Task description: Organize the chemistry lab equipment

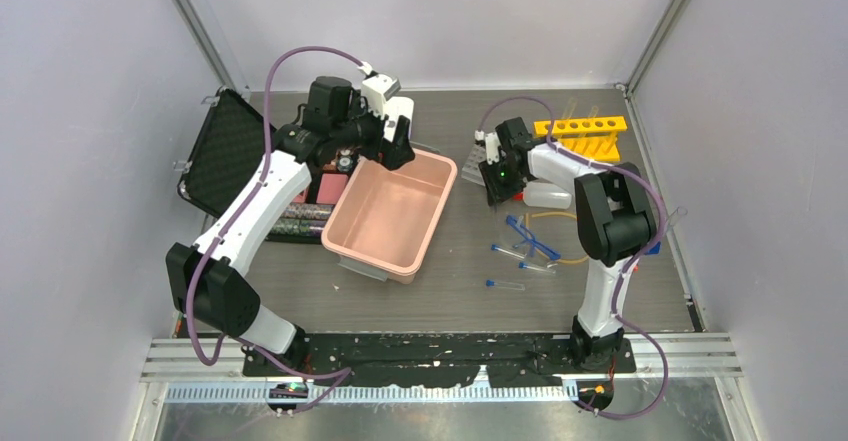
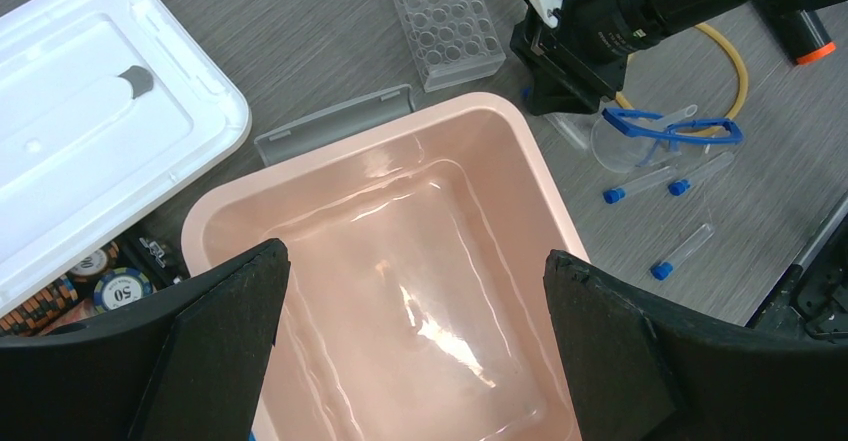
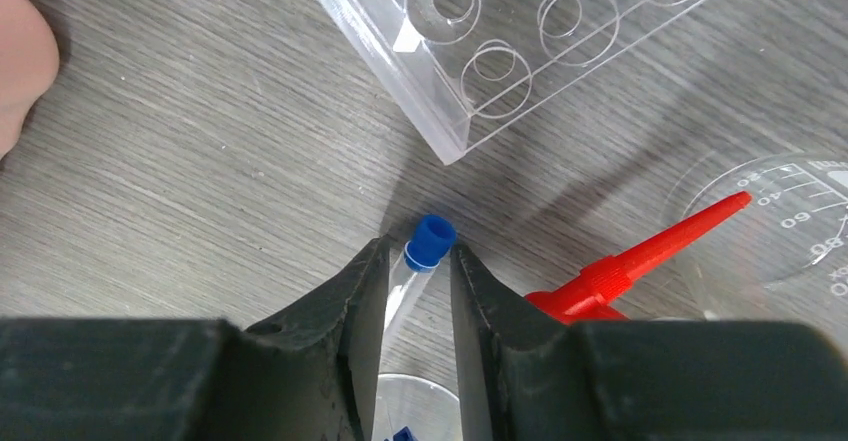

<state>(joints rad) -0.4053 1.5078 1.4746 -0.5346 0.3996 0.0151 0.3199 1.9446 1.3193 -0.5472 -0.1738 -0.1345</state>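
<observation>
My right gripper (image 3: 418, 261) is closing on a blue-capped test tube (image 3: 429, 242), its cap poking out toward twelve o'clock, just short of the clear tube tray (image 3: 415, 91) corner. The red-capped squeeze bottle (image 3: 610, 276) lies at three o'clock. My left gripper (image 2: 415, 291) hangs spread wide over the pink tub (image 2: 535, 161).

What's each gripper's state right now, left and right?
Left gripper: open, holding nothing, above the pink tub.
Right gripper: closing on a blue-capped test tube.
</observation>
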